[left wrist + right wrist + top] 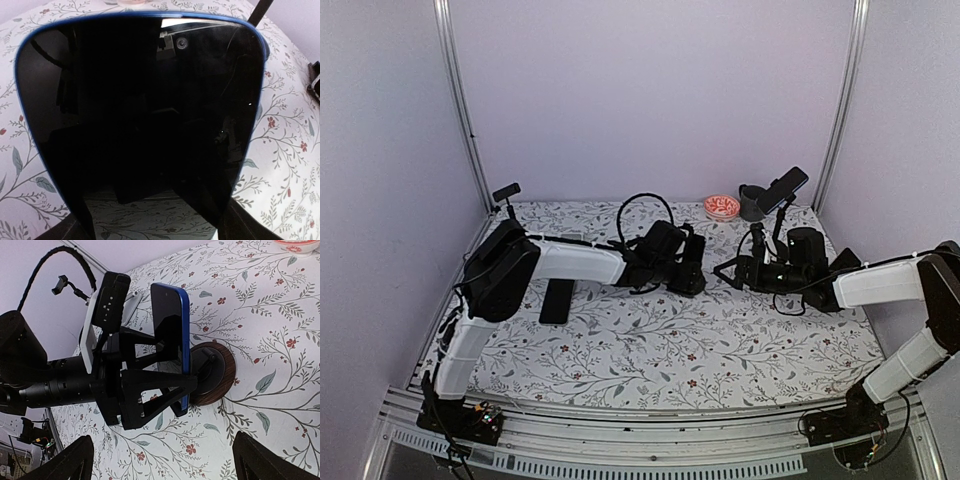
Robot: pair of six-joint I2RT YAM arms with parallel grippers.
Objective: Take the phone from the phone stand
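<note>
My left gripper (pixel 697 270) straddles the blue-edged black phone (pixel 171 325), which sits on its round, wooden-based stand (pixel 227 372) mid-table. I cannot tell whether the fingers actually press its edges. From above, the gripper hides phone and stand. The dark screen fills my left wrist view. My right gripper (pixel 162 440) hangs released and empty, just beside them.

I'm in a robot lab cell here: plain lilac panels (pixel 650 90) rise beyond my left gripper (pixel 695 268) and aluminium frame posts (pixel 460 110) stand at the far corners. A slotted rail (pixel 650 455) runs in front of it, a cable (pixel 645 196) loops just above, and floral cloth (pixel 720 340) lies underneath.
</note>
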